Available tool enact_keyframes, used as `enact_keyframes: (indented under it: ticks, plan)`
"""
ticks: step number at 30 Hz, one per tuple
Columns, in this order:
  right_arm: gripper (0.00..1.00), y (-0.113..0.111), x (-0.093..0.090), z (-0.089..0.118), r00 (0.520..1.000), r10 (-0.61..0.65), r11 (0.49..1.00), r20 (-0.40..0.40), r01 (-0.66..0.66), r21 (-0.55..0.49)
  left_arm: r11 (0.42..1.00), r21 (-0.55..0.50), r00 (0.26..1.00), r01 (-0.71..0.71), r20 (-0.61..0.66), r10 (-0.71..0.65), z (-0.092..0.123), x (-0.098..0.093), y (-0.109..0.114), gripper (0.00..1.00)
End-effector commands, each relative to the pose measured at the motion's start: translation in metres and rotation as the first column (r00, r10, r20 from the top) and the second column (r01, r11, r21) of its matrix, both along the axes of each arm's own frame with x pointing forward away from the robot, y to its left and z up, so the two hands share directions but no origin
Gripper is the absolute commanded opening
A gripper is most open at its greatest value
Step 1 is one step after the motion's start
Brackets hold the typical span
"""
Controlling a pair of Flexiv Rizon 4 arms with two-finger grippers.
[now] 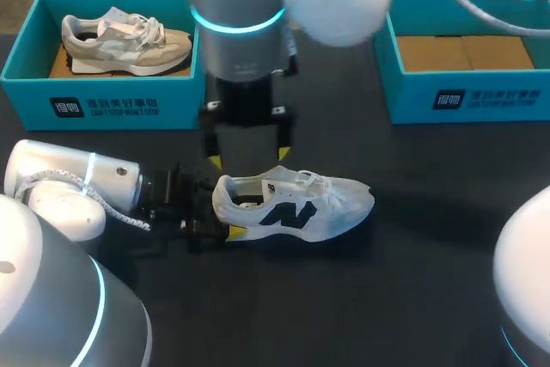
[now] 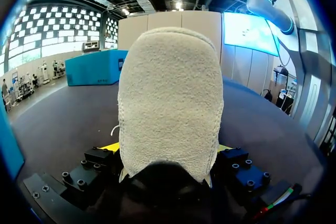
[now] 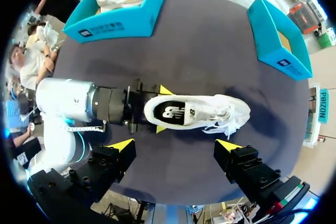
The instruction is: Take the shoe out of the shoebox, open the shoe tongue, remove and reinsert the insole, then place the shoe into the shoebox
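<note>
Surface: a dark table [image 1: 412, 238], matte, and everything in play sits on it.
Far left corner: a teal left shoebox [image 1: 103, 105] with a beige shoe [image 1: 125, 40] lying inside, toe toward the table's middle.
Far right corner: a teal right shoebox [image 1: 464, 96], well apart from the first, its brown cardboard floor showing.
Task's thing: the white shoe [image 1: 296, 204] with the dark logo is out on the table, near the middle and between the two boxes. It sits sole down, with the heel toward my left arm and the toe pointing right, and loose laces trail over the toe end.
Left gripper [image 1: 222, 208]: it comes in low along the table from the left and is clamped on the shoe's heel. In the right wrist view it [image 3: 163, 109] has one yellow tip on each side of the heel, both touching the shoe [image 3: 194, 113]. Its own camera is filled by the towelling heel [image 2: 168, 103], and yellow shows just beside it on both flanks.
Right gripper [image 1: 249, 159]: it hangs straight down over the shoe's heel end with its fingers spread wide. In its own view it [image 3: 174, 144] has the tips well apart, with the shoe ahead of them, and it holds nothing.
Contact: the right gripper's tips don't touch the shoe.
</note>
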State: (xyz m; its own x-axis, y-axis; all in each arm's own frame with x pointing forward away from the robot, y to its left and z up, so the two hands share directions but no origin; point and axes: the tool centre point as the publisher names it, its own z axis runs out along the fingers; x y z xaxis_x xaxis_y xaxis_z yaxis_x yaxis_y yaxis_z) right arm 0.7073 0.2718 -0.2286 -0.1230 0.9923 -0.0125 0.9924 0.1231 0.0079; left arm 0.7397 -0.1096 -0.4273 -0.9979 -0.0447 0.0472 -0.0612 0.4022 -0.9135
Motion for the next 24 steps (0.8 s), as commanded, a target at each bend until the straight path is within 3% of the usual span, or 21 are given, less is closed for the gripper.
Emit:
enact_keyframes:
  ticks: [1, 10, 24]
  plan:
    - [1.00, 0.021, 0.000, -0.016, 1.000, -0.012, 0.984, -0.006, 0.011, -0.175, 1.000, 0.003, 1.000, 0.001, -0.001, -0.001, -0.005, 0.001, -0.001, 0.00]
    - [1.00, 0.009, -0.004, -0.030, 1.000, -0.022, 0.984, -0.016, 0.018, -0.179, 1.000, 0.003, 1.000, 0.001, -0.001, -0.001, -0.005, 0.001, -0.001, 0.00]
    - [1.00, -0.003, -0.008, -0.026, 0.999, -0.039, 0.983, -0.030, 0.033, -0.182, 1.000, 0.003, 1.000, 0.001, -0.001, -0.001, -0.005, 0.001, -0.001, 0.00]
